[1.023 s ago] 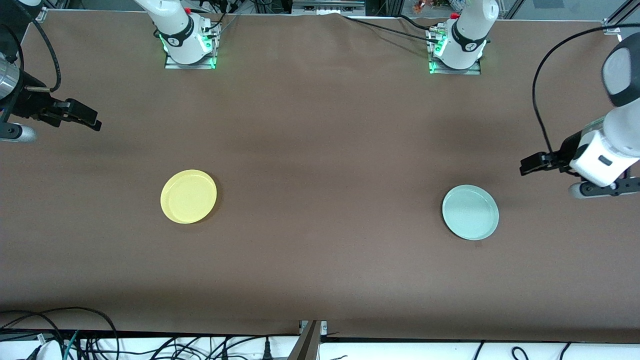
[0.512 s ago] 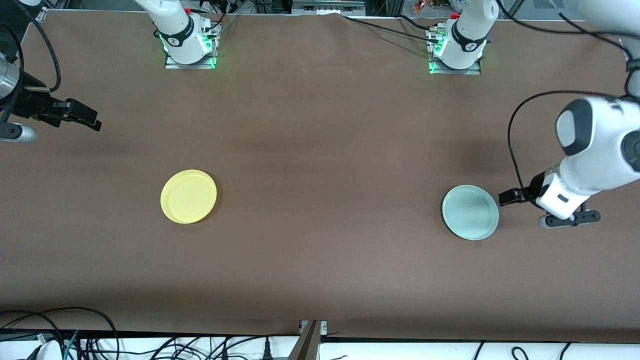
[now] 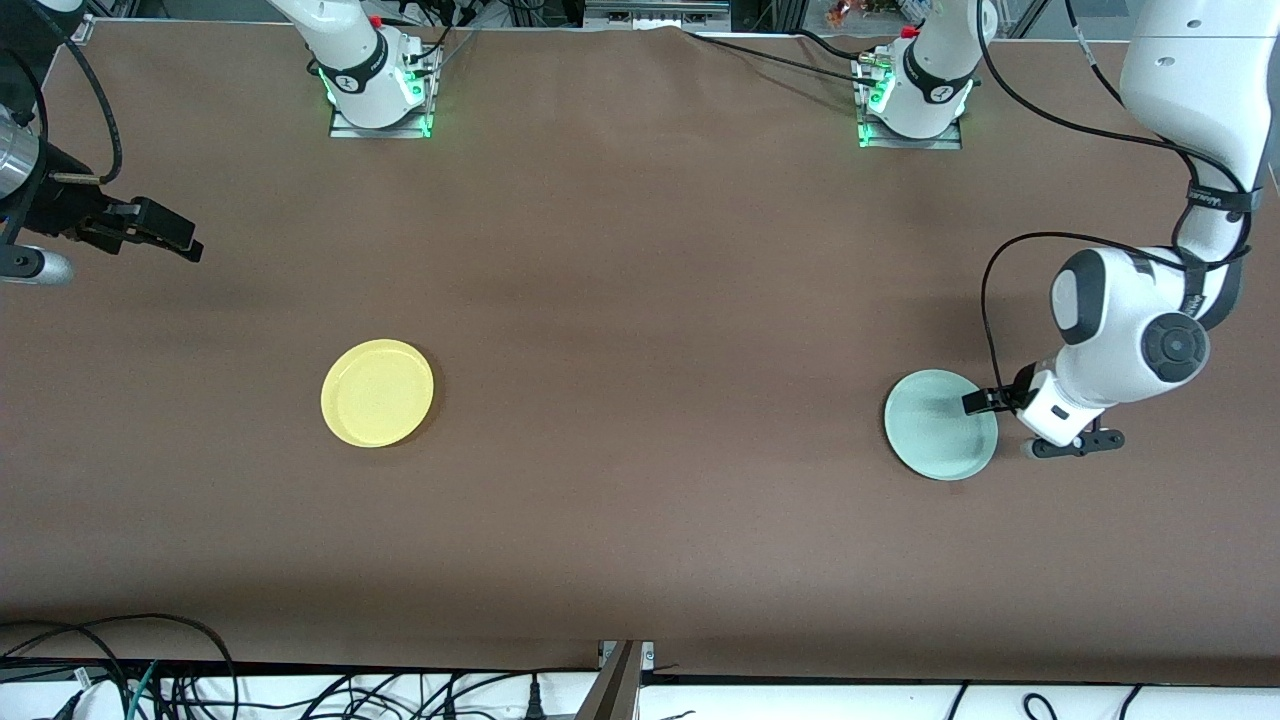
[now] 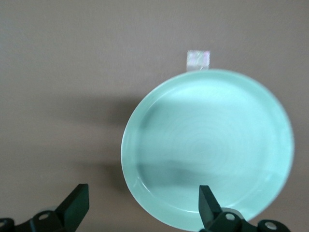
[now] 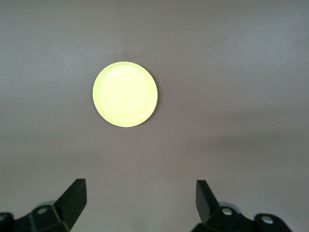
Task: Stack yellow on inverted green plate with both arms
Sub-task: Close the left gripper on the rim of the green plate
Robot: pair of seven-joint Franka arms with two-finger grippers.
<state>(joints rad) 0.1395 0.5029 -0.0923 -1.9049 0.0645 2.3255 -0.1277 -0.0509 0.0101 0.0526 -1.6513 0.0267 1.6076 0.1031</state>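
The left pincer [image 3: 975, 402] has swung down, wide open and empty, to the upright green plate's [image 3: 935, 430] rim — flip comes next — while the right pincer [image 3: 170, 238], open and empty too, waits well apart from the yellow plate [image 3: 377, 392].

A brown cloth-covered table [image 3: 640, 300] fills the view — black cables [image 3: 150, 670] trail along its near edge.

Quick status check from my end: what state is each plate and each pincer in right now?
green plate: flat on the table, rim up, not yet inverted, not gripped.
yellow plate: flat on the table toward the right arm's end, rim up, untouched.
left pincer: open, low over the green plate's edge, one finger above the rim.
right pincer: open, empty, waiting apart from the yellow plate.
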